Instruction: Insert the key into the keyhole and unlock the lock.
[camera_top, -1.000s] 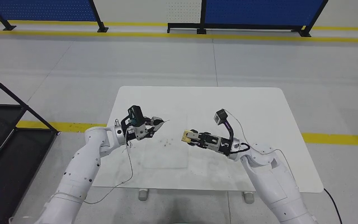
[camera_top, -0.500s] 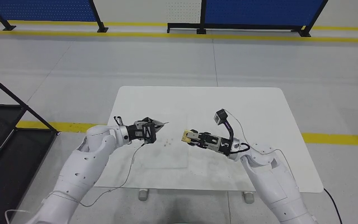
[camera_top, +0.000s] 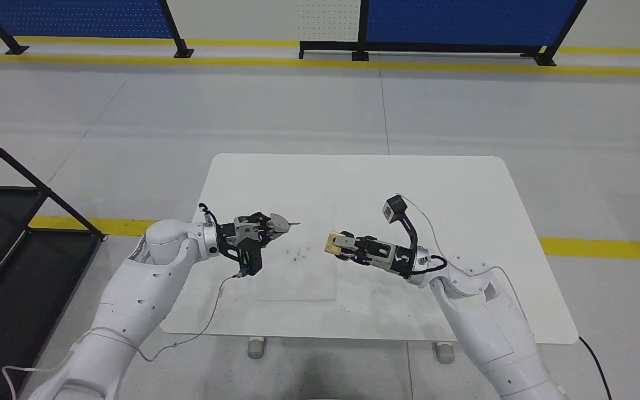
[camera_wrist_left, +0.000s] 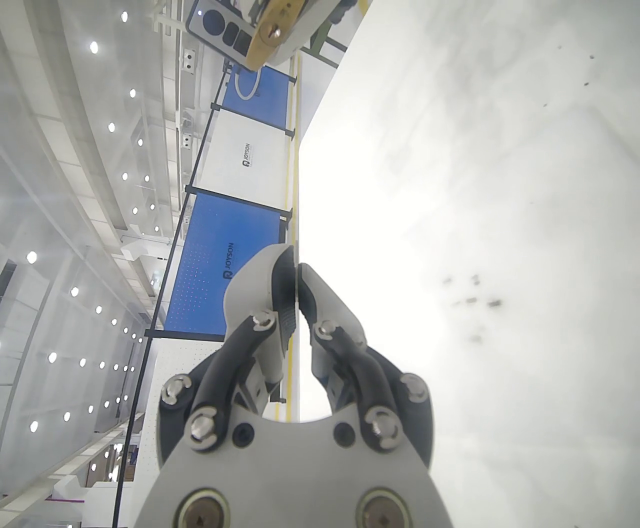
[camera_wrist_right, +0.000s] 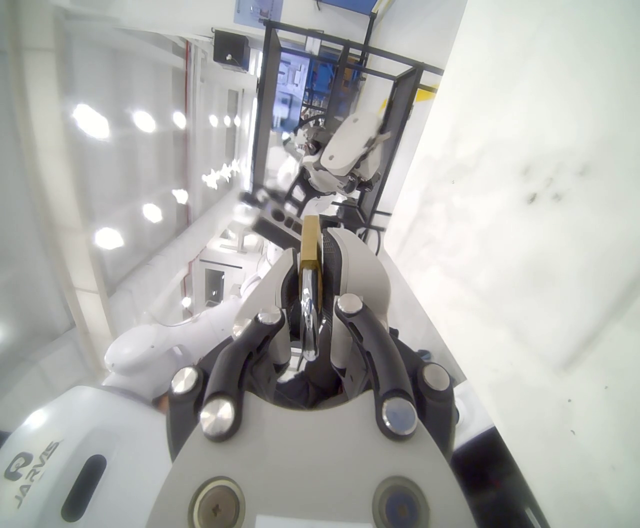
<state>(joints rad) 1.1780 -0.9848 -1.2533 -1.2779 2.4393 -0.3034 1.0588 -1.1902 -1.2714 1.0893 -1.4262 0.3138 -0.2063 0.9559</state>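
My left gripper (camera_top: 274, 227) hovers over the left middle of the white table (camera_top: 450, 200), shut on a thin silvery key (camera_top: 289, 221) whose tip points toward the lock. In the left wrist view the key (camera_wrist_left: 298, 287) shows edge-on between the closed fingers of the gripper (camera_wrist_left: 297, 272). My right gripper (camera_top: 347, 246) is shut on a brass padlock (camera_top: 334, 244) a short gap to the right of the key. The padlock (camera_wrist_right: 310, 242) sticks out past the fingertips, its steel shackle (camera_wrist_right: 307, 320) back between the fingers. Its keyhole end (camera_wrist_left: 272, 32) faces the left gripper (camera_wrist_right: 350, 150).
Small dark specks (camera_top: 300, 256) mark the tabletop below the gap between the grippers. A black rack (camera_top: 20, 250) stands off the table's left side. Blue panel barriers (camera_top: 460, 20) line the floor beyond the far edge.
The left wrist has rolled, so its camera swung from the top of the arm to its near side. The key stays near the same spot. The right arm and padlock have not moved.
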